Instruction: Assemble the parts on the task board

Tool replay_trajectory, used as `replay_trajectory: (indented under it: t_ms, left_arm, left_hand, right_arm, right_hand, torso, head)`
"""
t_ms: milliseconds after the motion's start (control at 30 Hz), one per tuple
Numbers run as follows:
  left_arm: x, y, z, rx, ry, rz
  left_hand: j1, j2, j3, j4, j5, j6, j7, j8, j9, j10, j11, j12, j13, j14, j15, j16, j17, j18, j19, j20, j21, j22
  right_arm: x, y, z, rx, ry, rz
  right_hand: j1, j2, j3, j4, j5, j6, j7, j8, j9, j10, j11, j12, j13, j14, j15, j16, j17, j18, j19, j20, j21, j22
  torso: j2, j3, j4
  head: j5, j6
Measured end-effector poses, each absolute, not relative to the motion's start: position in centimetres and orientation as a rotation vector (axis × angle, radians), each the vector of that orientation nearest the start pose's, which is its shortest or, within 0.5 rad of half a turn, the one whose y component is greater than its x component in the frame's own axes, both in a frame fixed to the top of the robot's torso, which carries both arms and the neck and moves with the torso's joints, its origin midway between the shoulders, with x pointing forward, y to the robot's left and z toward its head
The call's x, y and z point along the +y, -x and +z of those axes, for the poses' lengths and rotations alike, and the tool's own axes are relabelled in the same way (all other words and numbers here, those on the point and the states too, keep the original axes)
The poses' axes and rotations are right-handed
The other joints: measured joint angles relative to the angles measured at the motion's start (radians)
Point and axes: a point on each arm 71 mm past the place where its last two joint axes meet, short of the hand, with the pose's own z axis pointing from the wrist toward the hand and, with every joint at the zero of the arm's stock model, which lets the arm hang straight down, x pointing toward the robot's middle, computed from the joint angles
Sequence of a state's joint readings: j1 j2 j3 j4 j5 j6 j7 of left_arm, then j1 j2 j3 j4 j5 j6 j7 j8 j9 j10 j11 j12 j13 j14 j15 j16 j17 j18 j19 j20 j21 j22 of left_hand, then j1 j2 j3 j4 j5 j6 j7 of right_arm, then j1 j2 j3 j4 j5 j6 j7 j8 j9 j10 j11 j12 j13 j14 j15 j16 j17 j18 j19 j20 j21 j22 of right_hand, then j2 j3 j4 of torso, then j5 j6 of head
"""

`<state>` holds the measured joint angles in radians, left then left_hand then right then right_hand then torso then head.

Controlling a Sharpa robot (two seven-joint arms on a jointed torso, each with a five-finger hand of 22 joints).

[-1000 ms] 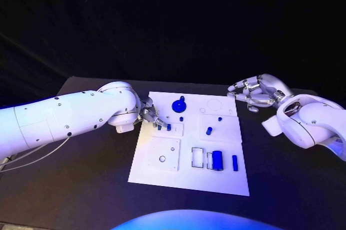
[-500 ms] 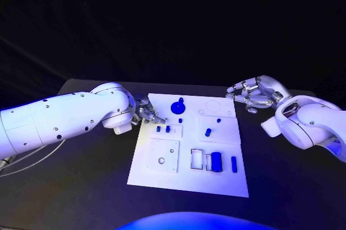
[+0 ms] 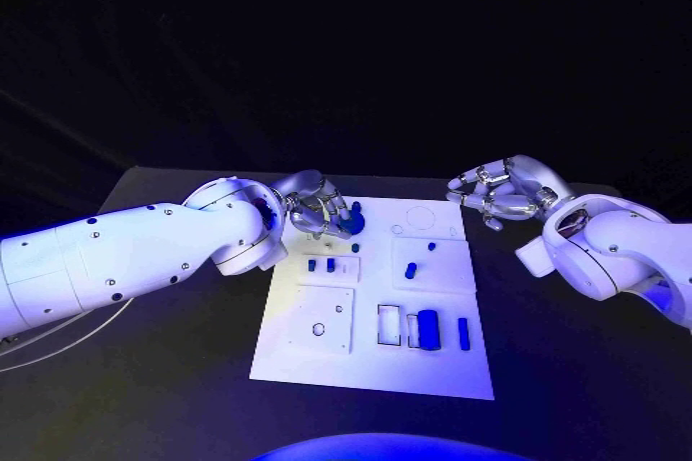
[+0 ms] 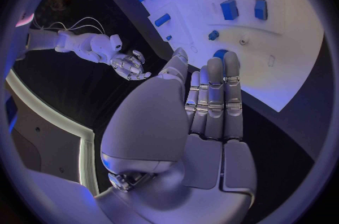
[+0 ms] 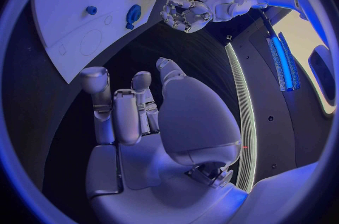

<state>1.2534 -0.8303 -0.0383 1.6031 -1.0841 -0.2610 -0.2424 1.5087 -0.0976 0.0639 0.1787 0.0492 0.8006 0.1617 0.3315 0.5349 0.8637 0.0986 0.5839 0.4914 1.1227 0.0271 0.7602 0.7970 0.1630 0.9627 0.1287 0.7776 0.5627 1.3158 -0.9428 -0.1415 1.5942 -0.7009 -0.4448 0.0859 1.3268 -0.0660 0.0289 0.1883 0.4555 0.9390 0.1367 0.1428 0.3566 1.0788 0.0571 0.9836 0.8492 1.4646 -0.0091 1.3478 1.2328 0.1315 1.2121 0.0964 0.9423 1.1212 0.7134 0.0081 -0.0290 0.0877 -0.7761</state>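
The flat white rectangular task board lay mid-surface on the black table surface. Several small blue parts looked seated: a pair of short pegs, an oblong piece and a thick cylinder beside a slim bar. A round hole and a circular recess still stood unfilled, so work apparently remained. The left hand hovered over the round blue knob near the far edge, fingers extended, holding nothing. The right hand waited off the board's far right corner, fingers loosely curled and empty, with open room around it.
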Motion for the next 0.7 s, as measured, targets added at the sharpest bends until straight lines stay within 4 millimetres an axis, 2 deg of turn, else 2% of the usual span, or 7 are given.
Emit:
replay_trajectory:
  t_ms: [67,200,367,433,533,633,700]
  left_arm:
    - [17.4,-47.8,-16.8,1.807,0.148,-0.799]
    - [16.4,-47.8,-17.2,1.743,0.041,-0.804]
    - [15.5,-47.8,-17.7,1.696,-0.08,-0.776]
    - [15.1,-47.8,-18.0,1.686,-0.131,-0.758]
    - [14.7,-47.8,-18.2,1.68,-0.188,-0.736]
    - [14.4,-48.0,-18.5,1.679,-0.243,-0.706]
    - [14.2,-48.1,-18.7,1.681,-0.271,-0.684]
  left_hand:
    - [0.015,-0.008,-0.013,-0.004,0.0,0.018,-0.01,-0.022,-0.04,-0.001,0.002,-0.042,-0.048,0.016,0.0,-0.017,-0.024,0.01,0.025,0.0,-0.022,-0.018]
    - [0.004,-0.018,-0.053,0.008,0.0,0.038,-0.023,-0.04,-0.083,0.005,-0.004,-0.076,-0.094,0.055,0.0,-0.02,-0.042,0.01,0.063,-0.005,-0.031,-0.032]
    - [0.021,-0.015,-0.08,0.006,0.0,0.08,-0.039,-0.059,-0.128,0.022,-0.014,-0.106,-0.14,0.111,-0.011,0.046,-0.027,0.01,0.112,-0.017,-0.016,-0.026]
    - [0.038,-0.009,-0.083,0.003,0.0,0.097,-0.042,-0.07,-0.145,0.031,-0.023,-0.129,-0.163,0.103,-0.017,0.041,-0.04,0.01,0.113,-0.018,-0.016,-0.023]
    - [0.051,-0.003,-0.084,0.002,0.0,0.108,-0.049,-0.085,-0.163,0.045,-0.022,-0.156,-0.187,0.097,-0.021,0.044,-0.044,0.01,0.11,-0.022,-0.011,-0.017]
    - [0.07,0.01,-0.089,0.006,0.0,0.151,-0.046,-0.116,-0.204,0.101,-0.022,-0.211,-0.24,0.149,-0.022,0.157,0.031,0.01,0.115,-0.027,0.033,0.017]
    - [0.077,0.007,-0.092,0.009,0.0,0.168,-0.049,-0.131,-0.222,0.124,-0.023,-0.236,-0.263,0.159,-0.023,0.198,0.054,0.01,0.127,-0.03,0.072,0.06]
  right_arm:
    - [-23.8,-48.1,-15.8,1.617,-0.497,1.008]
    - [-23.8,-48.2,-15.8,1.616,-0.497,1.008]
    - [-23.7,-48.2,-15.8,1.615,-0.497,1.009]
    - [-23.7,-48.2,-15.8,1.615,-0.497,1.009]
    - [-23.7,-48.2,-15.8,1.615,-0.497,1.01]
    - [-23.6,-48.2,-15.8,1.616,-0.496,1.011]
    - [-23.6,-48.2,-15.8,1.616,-0.495,1.011]
  right_hand:
    - [0.004,0.004,-0.003,0.003,0.0,0.0,0.0,0.0,0.001,-0.013,0.0,-0.02,-0.024,0.0,0.0,-0.007,-0.01,0.0,-0.005,-0.002,-0.013,-0.009]
    - [0.004,0.004,-0.006,0.006,0.0,0.0,0.0,0.0,0.001,-0.027,0.001,-0.046,-0.055,0.0,0.0,-0.015,-0.019,0.0,-0.008,0.002,-0.027,-0.017]
    - [0.004,0.004,-0.006,0.006,0.001,0.0,0.0,0.0,0.002,-0.03,0.001,-0.056,-0.071,-0.004,-0.004,-0.015,-0.021,0.0,-0.008,0.002,-0.027,-0.019]
    - [0.004,0.004,-0.008,0.008,0.006,0.0,0.0,0.0,0.002,-0.03,0.001,-0.057,-0.074,-0.004,-0.004,-0.015,-0.021,0.0,-0.008,0.002,-0.027,-0.019]
    - [0.004,0.004,-0.009,0.009,0.017,0.0,0.0,0.0,0.002,-0.029,0.001,-0.062,-0.08,-0.004,-0.004,-0.015,-0.021,0.0,-0.008,0.002,-0.027,-0.019]
    - [0.004,0.004,-0.009,0.009,0.017,0.0,0.0,0.0,0.002,-0.029,0.001,-0.062,-0.082,-0.004,-0.004,-0.015,-0.021,0.0,-0.008,0.002,-0.027,-0.019]
    - [0.004,0.004,-0.009,0.009,0.022,0.0,0.0,0.0,0.002,-0.029,0.001,-0.062,-0.084,-0.004,-0.004,-0.015,-0.021,0.0,-0.008,0.002,-0.031,-0.019]
  torso:
    - [0.0,0.0003,0.0002]
    - [0.0,0.0002,0.0005]
    - [0.0,-0.0002,-0.0003]
    - [0.0,-0.0001,-0.0007]
    - [0.001,-0.0001,-0.001]
    - [0.001,-0.0001,-0.0012]
    - [0.001,-0.0001,-0.0012]
  head:
    - [0.0,0.001]
    - [-0.002,0.005]
    - [-0.003,0.009]
    - [-0.003,0.009]
    - [-0.003,0.009]
    - [-0.002,0.009]
    - [-0.002,0.008]
